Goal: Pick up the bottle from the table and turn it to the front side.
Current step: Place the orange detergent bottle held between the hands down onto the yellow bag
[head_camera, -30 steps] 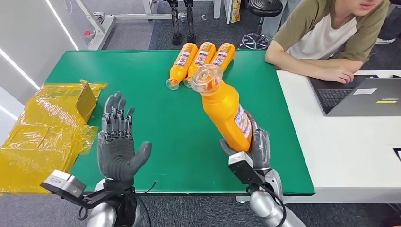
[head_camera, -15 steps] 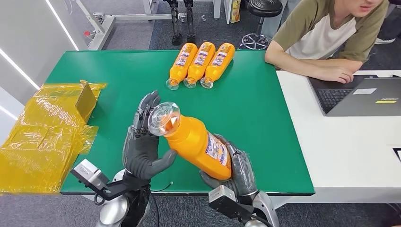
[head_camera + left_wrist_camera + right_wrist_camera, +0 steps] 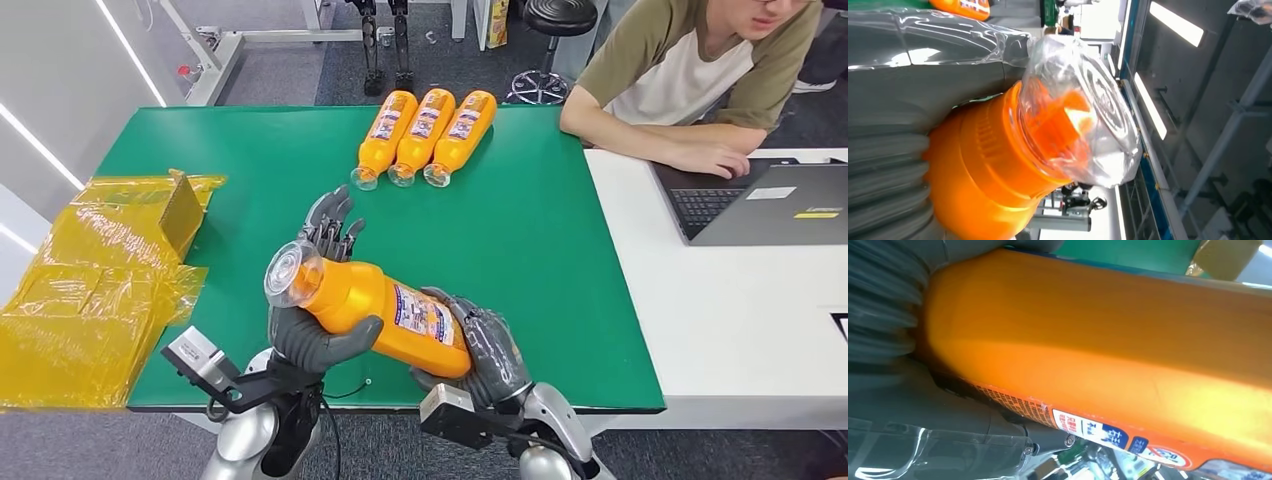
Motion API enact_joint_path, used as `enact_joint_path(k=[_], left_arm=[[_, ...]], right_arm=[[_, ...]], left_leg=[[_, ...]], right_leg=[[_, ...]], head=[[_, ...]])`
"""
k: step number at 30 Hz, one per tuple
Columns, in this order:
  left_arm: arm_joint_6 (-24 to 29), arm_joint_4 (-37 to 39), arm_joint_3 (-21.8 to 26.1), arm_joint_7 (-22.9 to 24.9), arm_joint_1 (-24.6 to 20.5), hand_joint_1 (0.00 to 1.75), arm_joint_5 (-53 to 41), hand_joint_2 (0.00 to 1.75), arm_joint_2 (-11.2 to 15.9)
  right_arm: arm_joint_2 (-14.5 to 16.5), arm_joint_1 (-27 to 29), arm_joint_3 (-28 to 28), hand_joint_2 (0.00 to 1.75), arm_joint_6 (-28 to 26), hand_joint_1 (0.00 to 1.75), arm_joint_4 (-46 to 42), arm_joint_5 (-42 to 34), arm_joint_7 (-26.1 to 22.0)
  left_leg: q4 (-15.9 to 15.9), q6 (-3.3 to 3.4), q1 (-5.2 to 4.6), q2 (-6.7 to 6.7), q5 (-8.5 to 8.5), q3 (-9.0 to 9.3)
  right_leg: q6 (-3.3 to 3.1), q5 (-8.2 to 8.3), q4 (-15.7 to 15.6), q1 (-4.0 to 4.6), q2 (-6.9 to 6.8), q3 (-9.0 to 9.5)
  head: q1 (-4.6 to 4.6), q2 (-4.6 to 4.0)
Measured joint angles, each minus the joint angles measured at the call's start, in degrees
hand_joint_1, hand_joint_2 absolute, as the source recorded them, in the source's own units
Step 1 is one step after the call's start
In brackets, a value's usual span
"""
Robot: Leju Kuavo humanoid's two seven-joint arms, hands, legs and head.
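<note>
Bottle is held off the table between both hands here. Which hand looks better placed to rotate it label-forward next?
Probably the left hand: it cradles the orange bottle at the neck, thumb wrapped across, while the right hand grips the base as a pivot.

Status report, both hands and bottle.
Left hand grips bottle near cap; right hand holds its base. Bottle off table, roughly level. Nothing obstructing.

**Count of things on and around the worktop**

Four orange bottles: one held bottle [image 3: 385, 312] lifted between two robot hands, the left robot hand [image 3: 318, 330] and the right robot hand [image 3: 485, 352], and three lying bottles [image 3: 427, 126] side by side at the far edge of the green worktop [image 3: 250, 160]. One laptop [image 3: 775, 200]. One person [image 3: 700, 75]. One stool [image 3: 555, 20].
</note>
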Motion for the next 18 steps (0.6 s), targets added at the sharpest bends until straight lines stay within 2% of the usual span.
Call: enact_joint_path(k=[1, 4, 5, 18], left_arm=[[0.13, 0.0, 0.03, 0.0, 0.05, 0.07, 0.02, 1.75, 0.03], [0.5, -0.09, 0.21, 0.01, 0.51, 1.37, -0.14, 1.75, 0.07], [0.57, -0.22, 0.29, 0.02, 0.78, 1.73, -0.27, 1.75, 0.08], [0.25, -2.54, 0.98, 0.2, 3.63, 1.75, -1.02, 1.75, 0.31]], right_arm=[[-0.01, -0.73, 0.02, 1.75, 0.5, 1.75, 0.42, 0.45, 0.03], [-0.01, -2.46, 0.08, 1.75, 1.38, 1.75, 1.63, 1.79, -0.04], [-0.02, -2.87, 0.1, 1.75, 1.48, 1.75, 2.01, 2.19, -0.11], [-0.05, -4.28, 0.94, 1.75, -0.36, 1.75, 3.25, 9.46, 2.33]], left_leg=[[0.0, 0.0, 0.0, 0.0, 0.0, 0.0], [0.0, 0.0, 0.0, 0.0, 0.01, 0.0], [0.0, -0.01, 0.0, -0.01, 0.01, 0.0], [0.0, 0.0, 0.0, -0.01, -0.01, 0.0]], right_leg=[[0.0, 0.0, 0.0, 0.0, 0.0, 0.0], [0.0, 0.0, 0.0, 0.0, 0.0, 0.01], [0.0, 0.0, 0.0, 0.0, 0.0, 0.01], [0.0, -0.02, 0.0, 0.0, -0.01, 0.0]], head=[[0.01, 0.0], [0.01, 0.0], [0.01, 0.0], [0.01, 0.0]])
